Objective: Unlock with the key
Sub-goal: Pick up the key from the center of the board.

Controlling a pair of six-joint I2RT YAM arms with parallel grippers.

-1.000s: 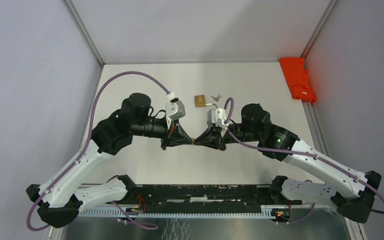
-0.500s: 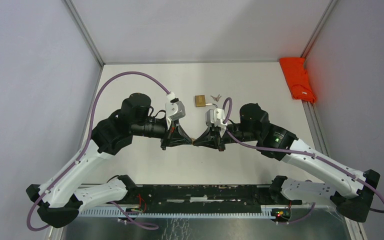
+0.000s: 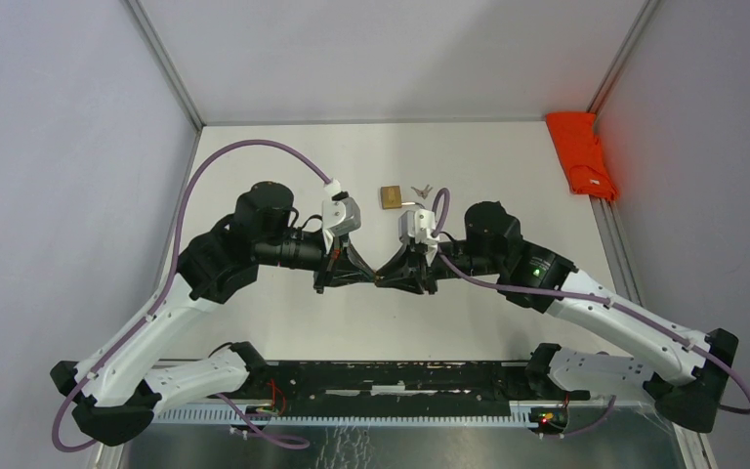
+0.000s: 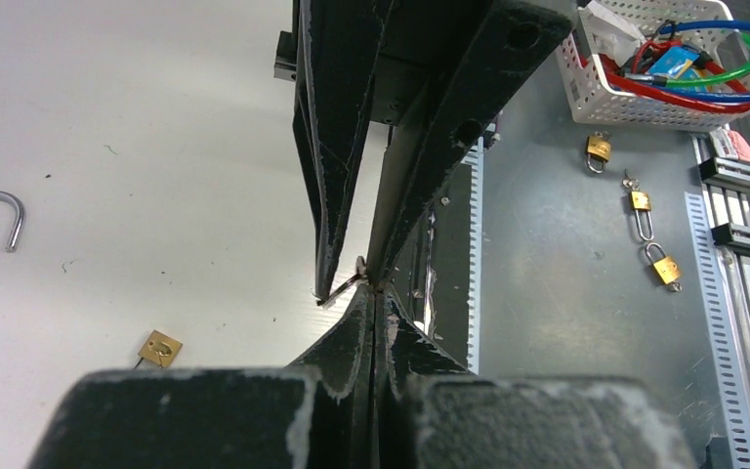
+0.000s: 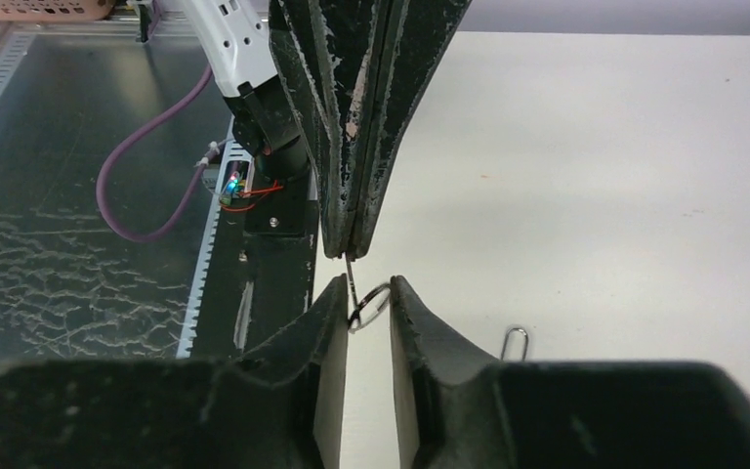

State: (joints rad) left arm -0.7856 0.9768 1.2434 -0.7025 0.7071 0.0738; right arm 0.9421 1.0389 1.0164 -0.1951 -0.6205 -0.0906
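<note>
left gripper (image 4: pixel 374 298): closed; i see its fingers pressed flat together on the key (image 4: pixel 345 285), which juts out at the tips.
right gripper (image 5: pixel 366 293): jaws parted, a clear gap between the fingers; the ring (image 5: pixel 379 287) hangs in that gap. i cannot tell whether either finger touches it.
arms: tip to tip over the middle of the table (image 3: pixel 508 166), left fingers pointing at right fingers, in my overhead view.
key: off the table, between the two sets of fingertips; blade in the left grip, ring end towards the right gripper.
padlock (image 3: pixel 390 197): brass body flat on the table, beyond the grippers on the far side, apart from both.
spare keys (image 3: pixel 422 190): just beside the padlock, on its right.
shackle: i cannot tell from the overhead view whether it is closed.
cloth (image 3: pixel 581 154): red, at the far right edge of the table, well apart from the padlock.
</note>
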